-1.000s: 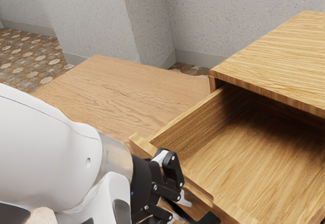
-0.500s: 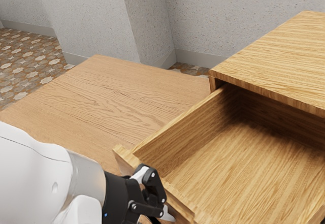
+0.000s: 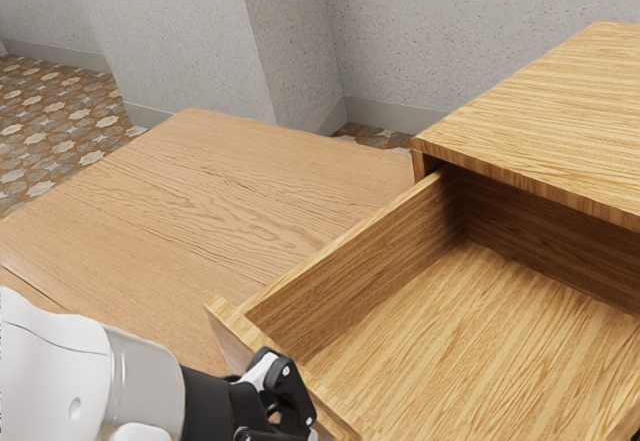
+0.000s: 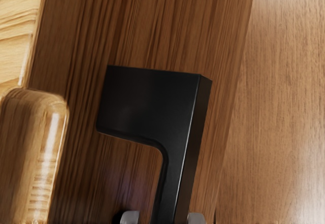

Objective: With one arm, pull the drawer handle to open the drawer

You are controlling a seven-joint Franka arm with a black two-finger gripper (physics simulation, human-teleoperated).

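The wooden drawer [image 3: 470,331] stands pulled far out of the cabinet [image 3: 560,111], its inside bare. My black gripper [image 3: 281,407] sits at the drawer's front panel [image 3: 228,323], low at the exterior view's left, with the white arm behind it. In the wrist view the black drawer handle [image 4: 152,112] stands out from the dark front panel [image 4: 132,26]. Two silver fingertips [image 4: 130,217] flank the handle's bar, one on each side, so the gripper is shut on the handle.
The cabinet rests on a wide wooden table [image 3: 200,191] that runs toward the exterior view's left. Behind stand grey speckled walls [image 3: 180,31] and a patterned tile floor [image 3: 50,111]. The drawer's side wall [image 3: 360,261] juts over the table.
The drawer has slid further out toward the exterior view's lower left, with my gripper and arm drawing back the same way. More of the drawer's inside shows now.
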